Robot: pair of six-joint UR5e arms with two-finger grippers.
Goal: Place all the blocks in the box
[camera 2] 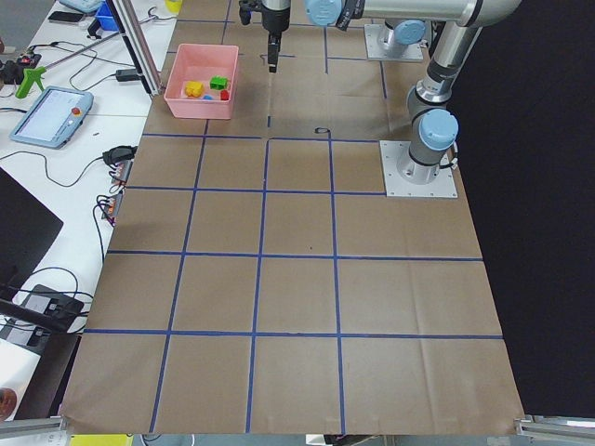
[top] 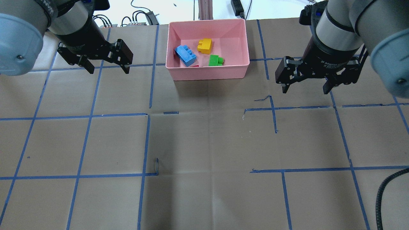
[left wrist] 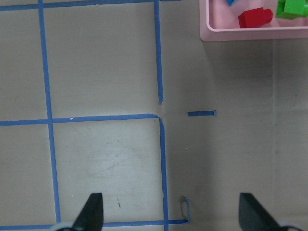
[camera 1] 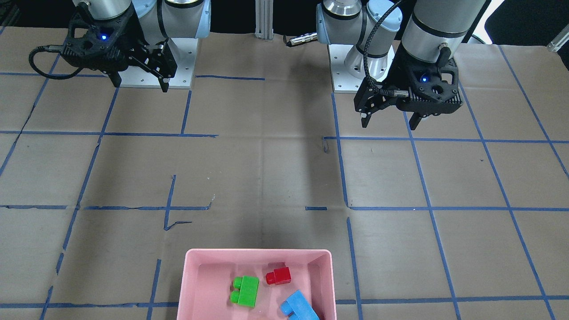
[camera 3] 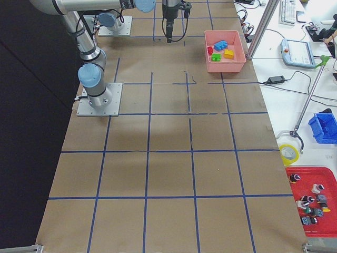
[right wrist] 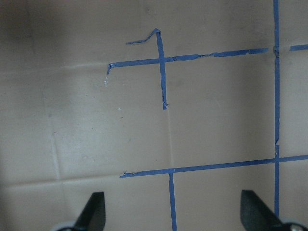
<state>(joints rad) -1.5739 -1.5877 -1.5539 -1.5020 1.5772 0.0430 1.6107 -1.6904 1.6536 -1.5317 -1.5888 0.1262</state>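
The pink box (top: 207,72) stands at the far middle of the table. In it lie the light blue block (top: 185,55), the yellow block (top: 205,46), the green block (top: 215,60) and the red block (top: 195,65), which is mostly hidden behind the near wall. The front-facing view shows the box (camera 1: 258,252) with the green (camera 1: 245,290), red (camera 1: 278,275) and blue (camera 1: 298,306) blocks; the yellow one is cut off there. My left gripper (top: 108,68) is open and empty, left of the box. My right gripper (top: 305,90) is open and empty, right of the box.
Brown paper with a blue tape grid covers the table. The left wrist view shows the box corner (left wrist: 240,34) with the red block (left wrist: 255,18) above open fingers (left wrist: 94,211). Both arm bases (camera 1: 155,62) stand at the robot's edge. Cables and devices lie beyond the far edge.
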